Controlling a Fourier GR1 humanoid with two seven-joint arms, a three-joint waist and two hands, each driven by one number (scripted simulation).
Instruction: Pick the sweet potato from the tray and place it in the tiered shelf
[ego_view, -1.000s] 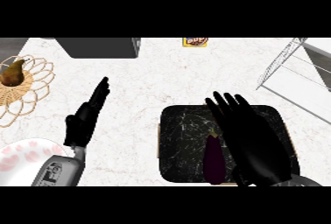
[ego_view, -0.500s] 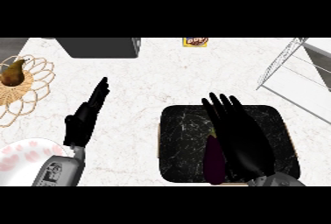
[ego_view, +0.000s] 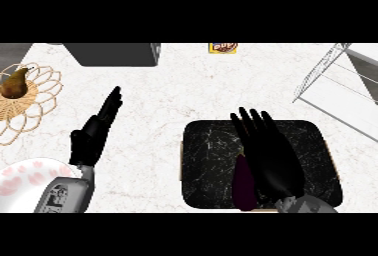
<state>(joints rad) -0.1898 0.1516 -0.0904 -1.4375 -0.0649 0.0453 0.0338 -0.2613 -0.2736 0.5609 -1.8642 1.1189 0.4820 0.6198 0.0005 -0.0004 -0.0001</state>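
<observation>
A dark purple sweet potato lies lengthwise on the black marbled tray at the lower right. My right hand hovers flat over the tray with straight fingers pointing away, its left edge alongside the sweet potato and partly covering it. The wire tiered shelf stands at the upper right. My left hand rests open on edge over the counter at the left, fingers up.
A woven trivet holding a pear sits at the far left. A white plate with pink spots shows at the lower left. A grey box and a small yellow packet lie at the back.
My right hand has slid left and slightly back over the tray, closing in on the sweet potato. The left hand has stayed still.
</observation>
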